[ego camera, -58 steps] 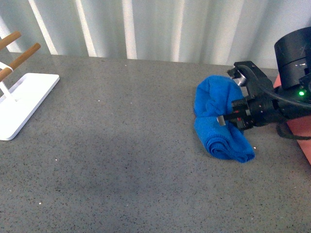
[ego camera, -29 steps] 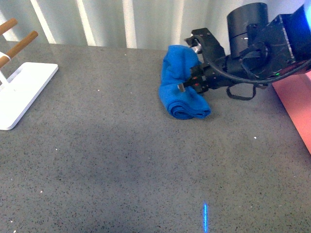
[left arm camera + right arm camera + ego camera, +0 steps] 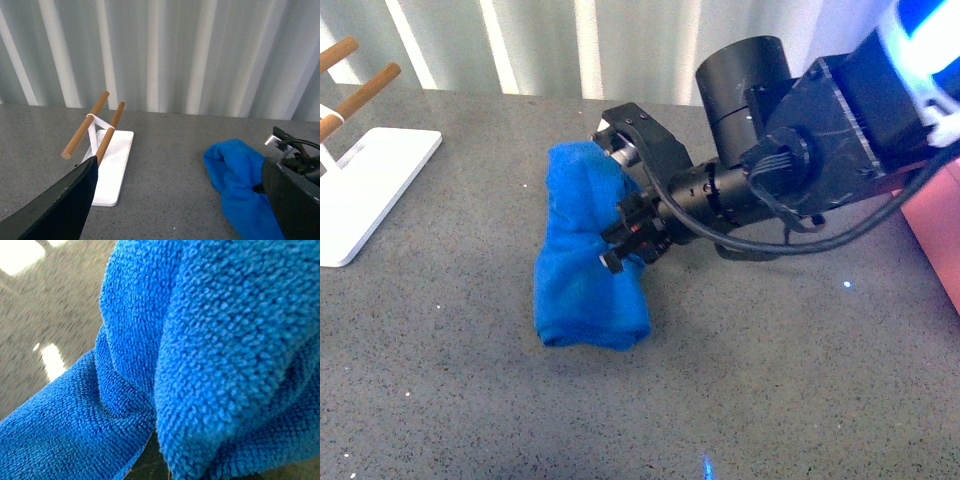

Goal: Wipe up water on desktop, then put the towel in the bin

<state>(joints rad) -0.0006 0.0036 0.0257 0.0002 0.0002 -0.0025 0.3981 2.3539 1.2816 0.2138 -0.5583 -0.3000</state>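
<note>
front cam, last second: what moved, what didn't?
The right gripper, shut on the towel, swept it leftward across the desktop, from beside the bin at the right to left of centre, closer to the white rack. Nothing was grasped or released. The white rack and bin stayed put.

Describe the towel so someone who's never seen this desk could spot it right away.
Start from the speckled dark grey desktop and follow the black right gripper toward its middle. The towel is bunched between its fingers: the only bright blue, fuzzy thing, unlike the white rack with wooden rods at far left.
</note>
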